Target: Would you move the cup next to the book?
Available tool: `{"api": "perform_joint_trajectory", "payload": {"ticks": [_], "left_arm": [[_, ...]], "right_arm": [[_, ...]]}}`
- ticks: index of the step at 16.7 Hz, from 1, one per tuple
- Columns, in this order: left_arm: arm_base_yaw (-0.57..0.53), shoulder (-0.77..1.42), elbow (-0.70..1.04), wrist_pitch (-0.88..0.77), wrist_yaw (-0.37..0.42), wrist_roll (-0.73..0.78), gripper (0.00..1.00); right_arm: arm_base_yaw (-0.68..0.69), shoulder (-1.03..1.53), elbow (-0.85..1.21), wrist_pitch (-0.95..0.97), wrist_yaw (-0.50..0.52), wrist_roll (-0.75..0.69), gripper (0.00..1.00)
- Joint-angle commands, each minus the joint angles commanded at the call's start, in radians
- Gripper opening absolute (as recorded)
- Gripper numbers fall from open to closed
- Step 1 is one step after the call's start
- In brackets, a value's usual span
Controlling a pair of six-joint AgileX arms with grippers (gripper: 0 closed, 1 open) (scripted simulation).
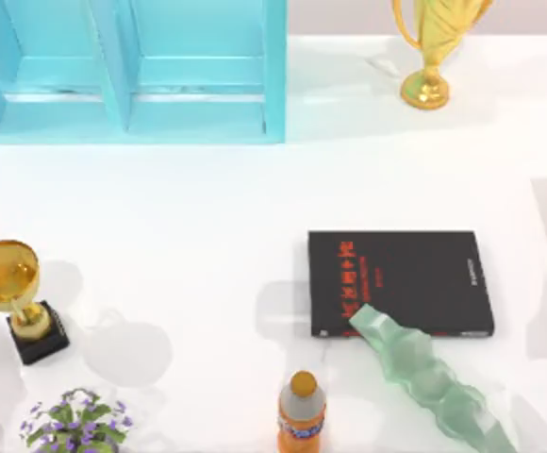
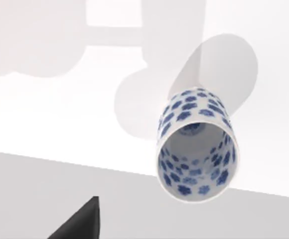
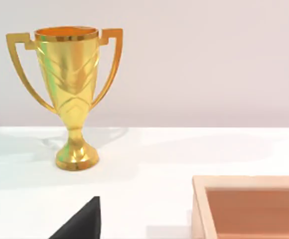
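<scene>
Spanning the top view is a white table (image 1: 217, 208), with a turquoise cabinet (image 1: 127, 71) at its far left. Nearer, on the left, stand a gold trophy on a black base (image 1: 14, 293) and a purple-flowered plant (image 1: 75, 423). An orange bottle (image 1: 301, 413) sits centre-front; the book (image 1: 401, 283) lies right of centre, a pale green wavy object (image 1: 424, 377) overlapping its near edge. Another gold trophy (image 1: 429, 47) stands far right. The left wrist view shows the cup (image 2: 197, 144) near the table's edge. Whether either gripper is open or closed I cannot tell.

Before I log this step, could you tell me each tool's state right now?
Left tool: cannot be told.
Right tool: cannot be told.
</scene>
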Motion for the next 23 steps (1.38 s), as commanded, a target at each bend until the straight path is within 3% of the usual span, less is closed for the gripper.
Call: {"api": "perform_joint_trajectory", "payload": {"ticks": [5, 13, 23], "left_arm": [[0.081, 0.132, 0.138, -0.091, 0.003, 0.218, 1.00], [0.084, 0.144, 0.132, -0.080, 0.003, 0.231, 1.00], [0.092, 0.252, -0.130, 0.293, 0.004, 0.238, 1.00]], "right_arm": [[0.000, 0.000, 0.000, 0.000, 0.000, 0.000, 1.00], [0.000, 0.000, 0.000, 0.000, 0.000, 0.000, 1.00], [0.000, 0.000, 0.000, 0.000, 0.000, 0.000, 1.00]]}}
